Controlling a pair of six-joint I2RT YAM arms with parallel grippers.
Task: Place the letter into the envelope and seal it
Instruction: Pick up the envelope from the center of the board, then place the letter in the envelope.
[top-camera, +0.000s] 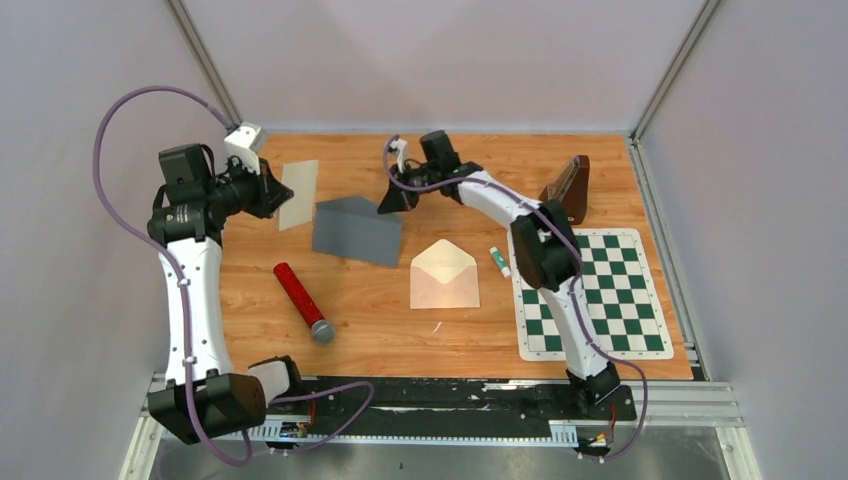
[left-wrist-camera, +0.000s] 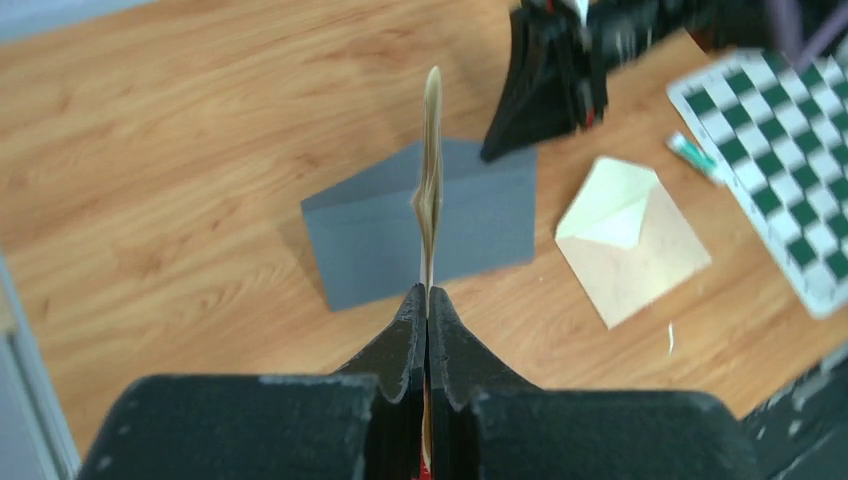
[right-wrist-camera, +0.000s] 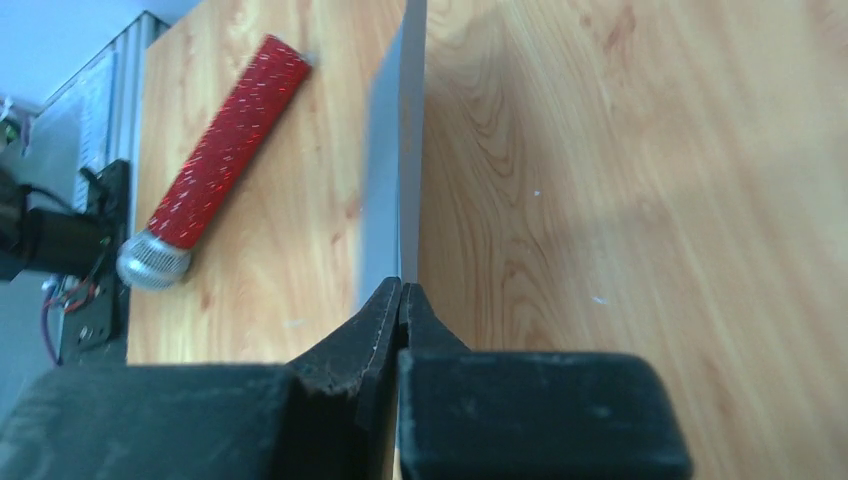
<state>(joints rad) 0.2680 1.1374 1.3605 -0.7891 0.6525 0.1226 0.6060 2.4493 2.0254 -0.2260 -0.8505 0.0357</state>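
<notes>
My left gripper (top-camera: 278, 192) is shut on the letter (top-camera: 298, 193), a thin tan sheet held off the table at the back left. In the left wrist view the letter (left-wrist-camera: 431, 170) stands edge-on, rising from the closed tips of the left gripper (left-wrist-camera: 428, 295). The grey envelope (top-camera: 357, 232) lies just right of it, its flap lifted. My right gripper (top-camera: 387, 204) is shut on that flap's upper right edge. In the right wrist view the grey flap (right-wrist-camera: 400, 170) runs edge-on out of the closed right gripper (right-wrist-camera: 402, 290). The grey envelope (left-wrist-camera: 370, 235) lies to the right of the letter.
A cream envelope (top-camera: 445, 276) with its flap open lies mid-table. A red glitter microphone (top-camera: 303, 300) lies front left. A green glue stick (top-camera: 499, 260) rests beside the checkered mat (top-camera: 590, 290) on the right. A brown wedge-shaped object (top-camera: 568, 186) stands at the back right.
</notes>
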